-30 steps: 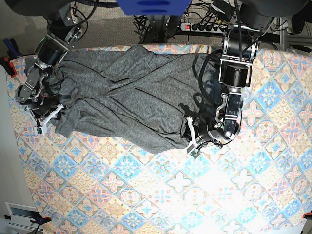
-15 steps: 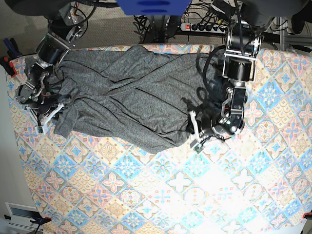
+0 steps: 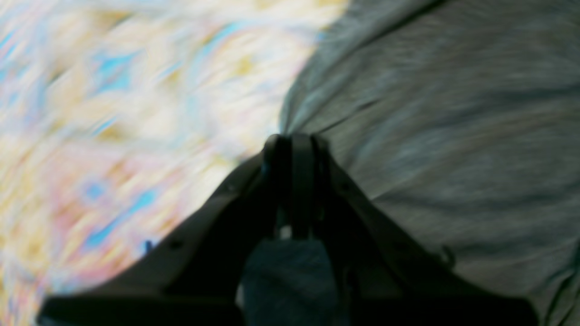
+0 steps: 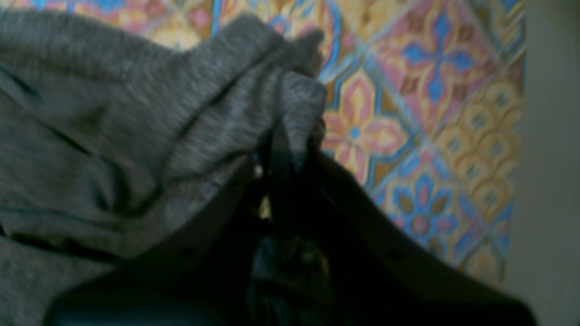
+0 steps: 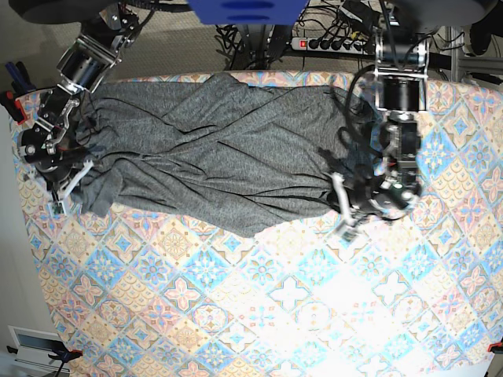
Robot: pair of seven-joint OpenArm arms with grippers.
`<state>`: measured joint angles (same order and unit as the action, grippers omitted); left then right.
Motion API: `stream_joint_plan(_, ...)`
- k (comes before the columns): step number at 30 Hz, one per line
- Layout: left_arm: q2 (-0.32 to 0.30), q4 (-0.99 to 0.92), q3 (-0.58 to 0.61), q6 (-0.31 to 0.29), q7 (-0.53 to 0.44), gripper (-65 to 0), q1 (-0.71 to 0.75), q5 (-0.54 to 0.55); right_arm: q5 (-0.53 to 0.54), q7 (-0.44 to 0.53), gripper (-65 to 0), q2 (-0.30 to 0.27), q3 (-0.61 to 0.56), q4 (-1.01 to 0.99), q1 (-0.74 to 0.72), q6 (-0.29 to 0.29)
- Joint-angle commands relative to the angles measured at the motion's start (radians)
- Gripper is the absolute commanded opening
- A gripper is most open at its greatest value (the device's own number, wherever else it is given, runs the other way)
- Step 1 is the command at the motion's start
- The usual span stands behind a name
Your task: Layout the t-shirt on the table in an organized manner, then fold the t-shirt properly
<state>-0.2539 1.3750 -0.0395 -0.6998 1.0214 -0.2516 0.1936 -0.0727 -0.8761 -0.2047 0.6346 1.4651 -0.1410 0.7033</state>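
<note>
Grey jersey stretched side to side along the far edge of the table [image 5: 259, 314]: the t-shirt [image 5: 212, 157], rumpled, long axis running between the two arms. Pinched at its right end by the left gripper [image 3: 292, 142], jaws shut on the cloth; pinched at its left end by the right gripper [image 4: 290, 136], likewise clamped on a bunched fold. Each end nearest its own arm; likely next, an outward pull to flatten.
</note>
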Motion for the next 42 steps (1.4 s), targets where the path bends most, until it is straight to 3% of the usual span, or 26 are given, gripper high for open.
stream_joint_plan(1, -0.002, 0.016, -0.01, 0.002, -0.017, -61.4, -0.018, 0.01, 0.017, 0.024, -65.0, -0.02, 0.003, 0.018, -0.022, -0.005)
stream_joint_plan(9, -0.035, 0.028, -0.026, 0.002, -0.017, -61.4, 0.005, 0.016, 0.017, 0.036, -65.0, -0.02, 0.069, 0.019, -0.022, -0.005)
stream_joint_plan(14, -0.058, 0.16, -0.069, 0.002, -0.017, -61.4, 0.064, 0.014, 0.017, 0.071, -65.0, -0.02, 0.109, 0.019, -0.022, -0.005)
stream_joint_plan(24, -0.057, 0.324, -0.07, 0.002, 0.041, -61.3, 0.079, 0.016, 0.017, 0.073, -65.0, -0.019, 0.107, 0.018, -0.026, -0.005)
stream_joint_plan(27, -0.028, 0.298, -0.076, 0.002, 0.04, -60.7, 0.073, -0.007, 0.017, 0.073, -65.0, -0.019, 0.107, 0.016, -0.024, -0.005)
stream_joint_plan(30, 0.005, 0.255, -0.072, 0.002, 0.04, -56.3, 0.047, -0.064, 0.017, 0.073, -65.0, -0.019, 0.106, 0.012, -0.024, -0.005)
stream_joint_plan(36, 0.141, 0.119, -0.078, 0.002, 0.04, -38.0, -0.045, -0.233, 0.017, 0.073, -65.0, -0.019, 0.069, 0.01, -0.022, -0.005)
stream_joint_plan(39, 0.166, 0.017, -0.082, 0.002, 0.037, -31.1, -0.096, -0.247, 0.017, 0.074, -65.0, -0.019, 0.017, 0.018, -0.019, -0.005)
stream_joint_plan(42, 0.183, -0.098, -0.079, 0.002, -0.036, -27.1, -0.139, -0.247, 0.017, 0.074, -65.0, -0.019, 0.012, 0.018, -0.01, -0.005)
